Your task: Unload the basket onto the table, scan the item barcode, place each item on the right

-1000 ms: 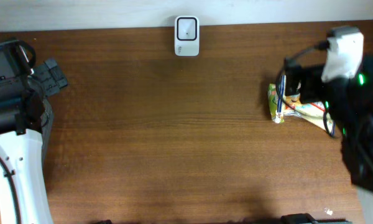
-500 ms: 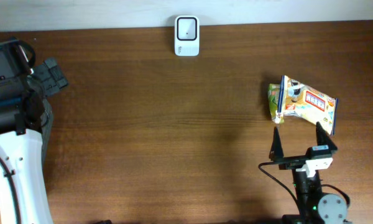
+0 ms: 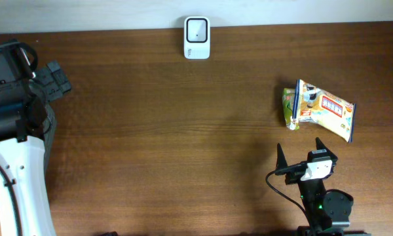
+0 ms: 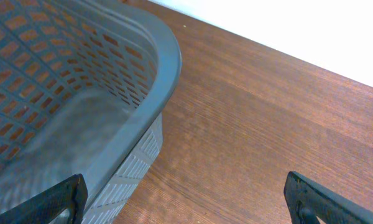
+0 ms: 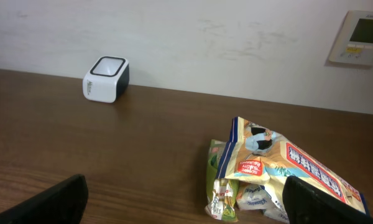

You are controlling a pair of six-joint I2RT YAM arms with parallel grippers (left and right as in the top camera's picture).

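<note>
Overhead: snack packet (image 3: 319, 111) just beyond right end effector (image 3: 300, 147), jaws spread, empty.

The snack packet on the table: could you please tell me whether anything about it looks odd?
The snack packet lies askew, its left end resting over another, green packet; no tear or spill shows.

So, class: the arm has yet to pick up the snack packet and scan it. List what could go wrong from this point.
1. The snack packet is a creased, glossy bag; the open right tool may pinch only a fold and lose it.
2. No barcode shows in any view, so the wrong face might meet the scanner.
3. The scanner stands far from the packet, so a loose grip could fail mid-carry.
</note>
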